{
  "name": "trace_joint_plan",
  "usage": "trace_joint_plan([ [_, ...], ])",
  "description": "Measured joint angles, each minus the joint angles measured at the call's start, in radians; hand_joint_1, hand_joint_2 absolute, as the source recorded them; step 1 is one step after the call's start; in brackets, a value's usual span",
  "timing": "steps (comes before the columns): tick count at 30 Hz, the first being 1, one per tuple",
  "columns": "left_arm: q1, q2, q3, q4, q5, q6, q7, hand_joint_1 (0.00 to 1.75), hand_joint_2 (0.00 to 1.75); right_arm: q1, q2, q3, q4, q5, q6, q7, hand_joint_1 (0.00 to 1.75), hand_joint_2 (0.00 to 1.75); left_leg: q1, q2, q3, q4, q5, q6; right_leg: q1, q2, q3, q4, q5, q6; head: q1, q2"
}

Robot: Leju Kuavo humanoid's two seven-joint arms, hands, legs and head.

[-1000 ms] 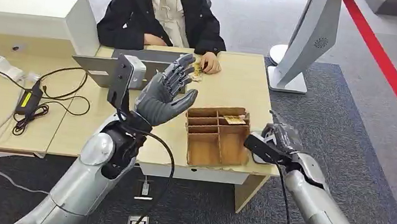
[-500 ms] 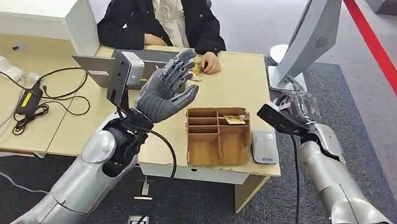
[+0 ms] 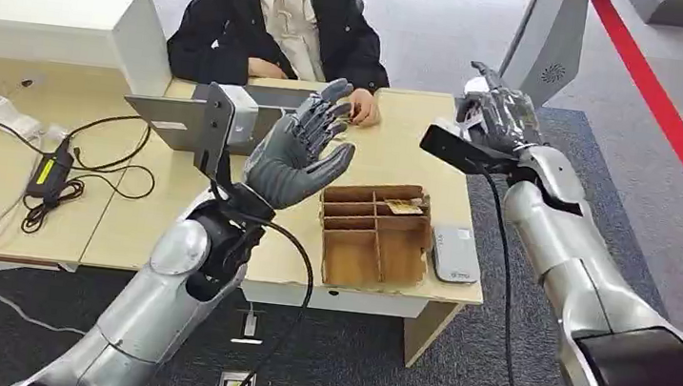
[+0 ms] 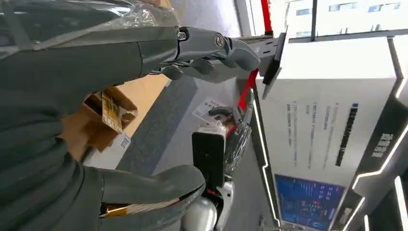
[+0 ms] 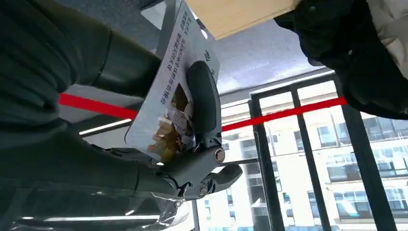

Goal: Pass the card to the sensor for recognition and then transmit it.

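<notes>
My right hand (image 3: 502, 109) is raised over the table's far right corner, near the seated person (image 3: 279, 24). It grips a white card (image 5: 174, 91) with printed text and a picture, fingers (image 5: 204, 103) pressed across its face. The grey sensor (image 3: 456, 254) lies flat at the table's front right, beside the wooden divider box (image 3: 376, 235), well below and behind that hand. My left hand (image 3: 298, 155) is held up over the middle of the table, palm up and fingers spread, holding nothing. The left wrist view shows its thumb (image 4: 154, 185) and fingers (image 4: 211, 53) apart.
The person's hand (image 3: 362, 111) rests on the far table edge. A card lies in the divider box (image 4: 111, 113). An open grey laptop, a white box (image 3: 58, 24), cables and a power adapter (image 3: 51, 172) occupy the left. A monitor (image 3: 550, 42) stands at the far right.
My right hand has risen from beside the sensor at the front right and moved forward to the far right corner with the card. My left hand shifted slightly right.
</notes>
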Motion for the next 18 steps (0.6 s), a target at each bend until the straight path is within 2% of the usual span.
trace_joint_plan([
  [8,-0.016,-0.018,-0.001,0.027,0.002,-0.018,-0.012,0.0,1.75,-0.063,0.061,0.027,0.056,0.06,0.027,0.058,1.75,1.75,0.0,0.0,0.0,0.0,0.0,0.0,0.0,0.0,0.0,0.0,0.0,0.0,0.0,0.0],
  [18,-0.035,-0.036,-0.005,0.056,0.012,-0.029,-0.015,0.0,1.75,-0.097,0.086,0.035,0.105,0.063,0.032,0.112,1.75,1.75,0.0,0.0,0.0,0.0,0.0,0.0,0.0,0.0,0.0,0.0,0.0,0.0,0.0,0.0],
])
